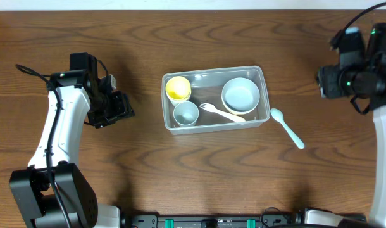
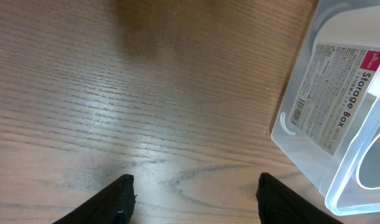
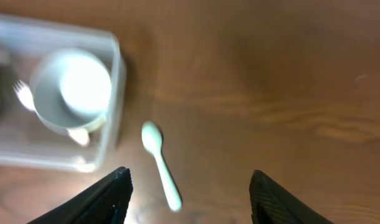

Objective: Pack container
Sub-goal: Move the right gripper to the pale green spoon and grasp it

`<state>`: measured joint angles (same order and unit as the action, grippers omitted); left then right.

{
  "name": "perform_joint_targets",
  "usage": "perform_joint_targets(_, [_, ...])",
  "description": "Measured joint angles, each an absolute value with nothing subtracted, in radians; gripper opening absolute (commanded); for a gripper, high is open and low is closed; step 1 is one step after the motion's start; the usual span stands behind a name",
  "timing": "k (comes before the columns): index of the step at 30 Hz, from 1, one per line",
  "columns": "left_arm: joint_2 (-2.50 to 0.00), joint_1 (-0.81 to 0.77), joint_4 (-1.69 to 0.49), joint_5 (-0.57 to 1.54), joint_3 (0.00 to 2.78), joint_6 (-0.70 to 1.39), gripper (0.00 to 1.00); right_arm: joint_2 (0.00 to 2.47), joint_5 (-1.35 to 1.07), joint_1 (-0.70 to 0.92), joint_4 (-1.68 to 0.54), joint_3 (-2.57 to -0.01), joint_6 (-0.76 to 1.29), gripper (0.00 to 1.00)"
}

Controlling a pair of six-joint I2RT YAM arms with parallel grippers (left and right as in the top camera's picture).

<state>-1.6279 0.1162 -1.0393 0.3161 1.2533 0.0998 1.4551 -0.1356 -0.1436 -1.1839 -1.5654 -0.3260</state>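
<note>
Clear container [image 1: 212, 127] mid-table, nearer the far edge, holds cups [image 1: 178, 88], bowl [image 1: 240, 95] and fork [image 1: 221, 113]; left gripper [image 2: 193, 193] and right gripper [image 3: 190, 186] hang spread, empty, so the right should pinch the outside spoon [image 1: 286, 126] across its handle.

Noted on the wood-grain counter [image 1: 243, 177]: one mint spoon [image 1: 286, 127], lying flat and alone. A yellow cup [image 1: 178, 88] stood just beside a pale blue cup [image 1: 186, 113]. A white fork [image 1: 221, 113] lay between the blue cup and a pale bowl [image 1: 240, 95].
</note>
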Motion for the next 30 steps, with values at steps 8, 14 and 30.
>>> perform_joint_targets(8, [-1.628,0.116,-1.040,0.316,1.254,0.100,0.63,1.616,-0.176,-0.133,-1.081,-1.353,-0.488,0.67])
perform_joint_targets(14, [-1.628,0.116,-1.040,0.316,1.254,0.100,0.63,1.758,-0.184,-0.095,-1.046,-1.319,-0.520,0.66])
perform_joint_targets(30, [-1.628,0.116,-1.040,0.316,1.253,0.100,0.63,1.934,-0.113,-0.003,-1.007,-1.316,-0.534,0.68])
